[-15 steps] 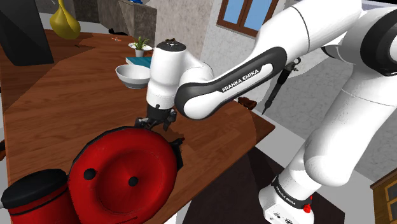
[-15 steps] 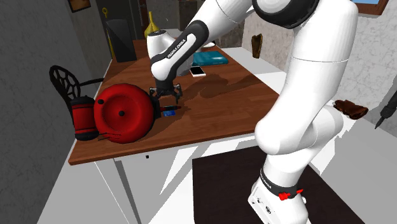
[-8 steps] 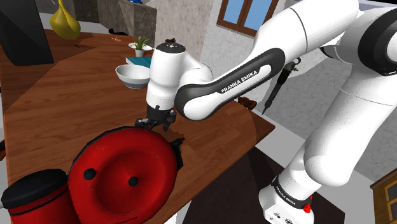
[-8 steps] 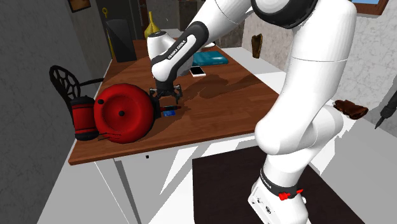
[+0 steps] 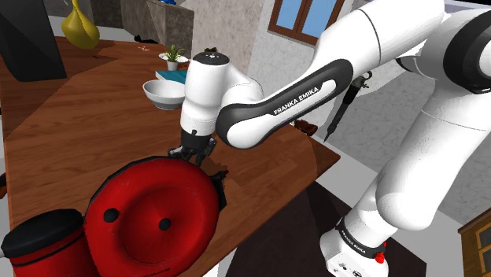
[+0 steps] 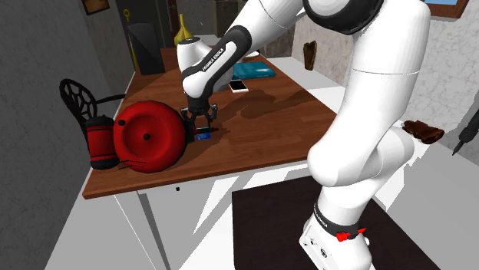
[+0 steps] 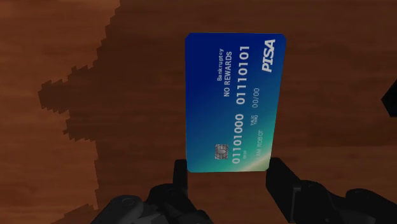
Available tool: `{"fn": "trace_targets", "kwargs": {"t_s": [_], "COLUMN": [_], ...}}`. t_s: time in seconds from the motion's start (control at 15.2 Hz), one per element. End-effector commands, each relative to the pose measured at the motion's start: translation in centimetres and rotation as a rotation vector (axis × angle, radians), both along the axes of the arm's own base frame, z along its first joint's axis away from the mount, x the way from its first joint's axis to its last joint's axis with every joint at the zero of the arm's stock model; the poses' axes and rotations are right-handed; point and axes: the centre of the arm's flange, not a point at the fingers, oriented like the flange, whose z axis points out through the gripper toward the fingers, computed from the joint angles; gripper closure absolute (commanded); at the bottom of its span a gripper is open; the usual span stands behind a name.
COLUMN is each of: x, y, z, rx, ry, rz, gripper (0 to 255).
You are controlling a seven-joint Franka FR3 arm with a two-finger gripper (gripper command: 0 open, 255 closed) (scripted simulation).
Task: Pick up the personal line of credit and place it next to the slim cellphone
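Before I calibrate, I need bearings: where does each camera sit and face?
Shoulder view: beside the arm's base, looking down across the wooden table; arm and gripper show.
Second exterior view: behind the arm's base, facing along the table; most of the arm shows.
Wrist view: on the hand, facing down at the blue card; both fingers clasp it.
Shared: both exterior views show the red round object by the gripper.

Brown wooden table (image 5: 79,118), grey walls (image 5: 228,31), blue window (image 5: 303,17)
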Motion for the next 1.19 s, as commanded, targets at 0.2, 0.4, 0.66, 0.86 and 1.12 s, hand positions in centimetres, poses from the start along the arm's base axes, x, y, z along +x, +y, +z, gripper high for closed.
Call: {"fn": "trace_targets", "kwargs": {"t_s": [0.2, 0.4, 0.66, 0.86, 1.12], "x": [0.0, 0.0, 0.0, 0.0, 1.2], "y": [-0.2, -0.2, -0.2, -0.2, -0.8], "z": [0.9, 2.5, 4.6, 6.1, 7.7], "rx": [-0.002, -0.002, -0.002, -0.002, -0.002], "ry": [0.006, 0.006, 0.006, 0.006, 0.006], "rz": [-0.001, -0.001, -0.001, -0.001, -0.001], "gripper": [255, 255, 255, 255, 255]}}
